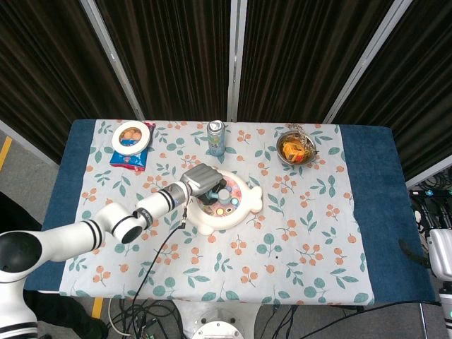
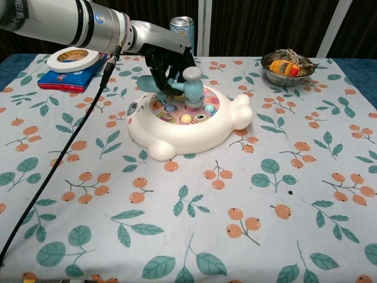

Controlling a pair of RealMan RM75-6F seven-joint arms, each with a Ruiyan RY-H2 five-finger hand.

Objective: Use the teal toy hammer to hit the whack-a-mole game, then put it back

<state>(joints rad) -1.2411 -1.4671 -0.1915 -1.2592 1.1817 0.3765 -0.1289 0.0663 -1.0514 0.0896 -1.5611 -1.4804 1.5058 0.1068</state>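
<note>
Left hand (image 2: 164, 62) reaches in over the back of the whack-a-mole game (image 2: 182, 127), its dark fingers (image 2: 158, 76) curled around the handle of the teal toy hammer (image 2: 189, 88). That hammer stands head-down on the game's coloured pegs, near the middle of the round playfield, with its handle running back into the hand. In the head view the same hand (image 1: 201, 179) covers the left part of the white game (image 1: 224, 203). Behind the game stands a drink can (image 2: 182, 29). Far left lies a roll of tape (image 2: 73, 57) on a blue packet (image 2: 70, 75). A metal bowl (image 2: 286, 65) sits far right on the leaf-patterned worktop (image 2: 247, 224). Only the head view shows the right hand.
</note>
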